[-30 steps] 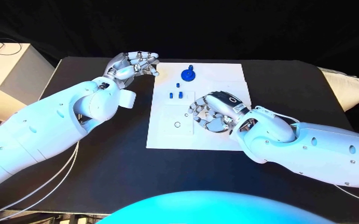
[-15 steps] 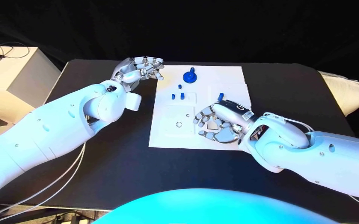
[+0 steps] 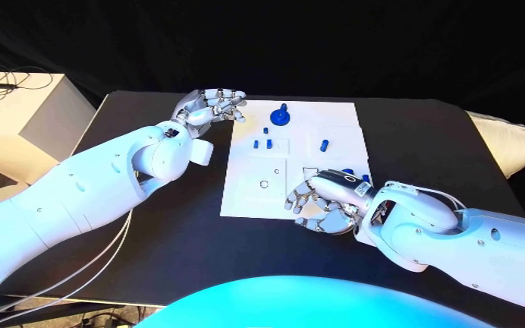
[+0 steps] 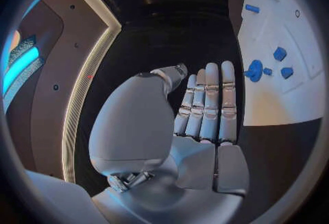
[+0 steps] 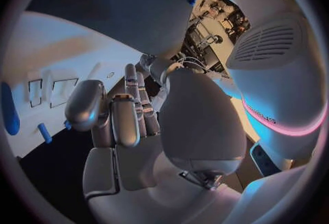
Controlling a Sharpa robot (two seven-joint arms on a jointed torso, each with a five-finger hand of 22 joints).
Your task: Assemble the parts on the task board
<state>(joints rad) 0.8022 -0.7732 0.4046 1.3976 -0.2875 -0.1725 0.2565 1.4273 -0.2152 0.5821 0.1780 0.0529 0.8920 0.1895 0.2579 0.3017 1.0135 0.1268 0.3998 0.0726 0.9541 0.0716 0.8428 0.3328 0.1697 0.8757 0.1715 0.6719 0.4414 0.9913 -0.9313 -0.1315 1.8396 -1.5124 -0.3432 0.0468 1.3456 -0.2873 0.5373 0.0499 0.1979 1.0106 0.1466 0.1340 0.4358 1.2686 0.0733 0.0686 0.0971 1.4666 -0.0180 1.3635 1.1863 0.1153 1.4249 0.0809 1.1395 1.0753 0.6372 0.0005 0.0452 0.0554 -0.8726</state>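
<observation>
The white task board (image 3: 249,184) lies in the middle of the black table. A round blue part (image 3: 281,117) stands near its far edge, with small blue pegs (image 3: 264,144) just in front of it and a lone peg (image 3: 324,145) further right. My left hand (image 3: 213,105) hovers beside the board's far left corner; its fingers (image 4: 214,100) lie straight and hold nothing. My right hand (image 3: 323,203) is over the board's near right corner, fingers loosely curled with nothing seen in them. Two blue pieces (image 3: 349,171) lie just beyond it.
A pale box (image 3: 27,115) stands off the table's left side. The board (image 4: 281,92) with its round blue part (image 4: 255,70) lies beside my left hand (image 4: 205,125). The board (image 5: 62,59) and a blue peg (image 5: 44,132) lie beyond my right hand (image 5: 130,119).
My right hand has drawn back from the board's middle to its near right corner, uncovering the lone peg. The left hand stays by the far left corner.
</observation>
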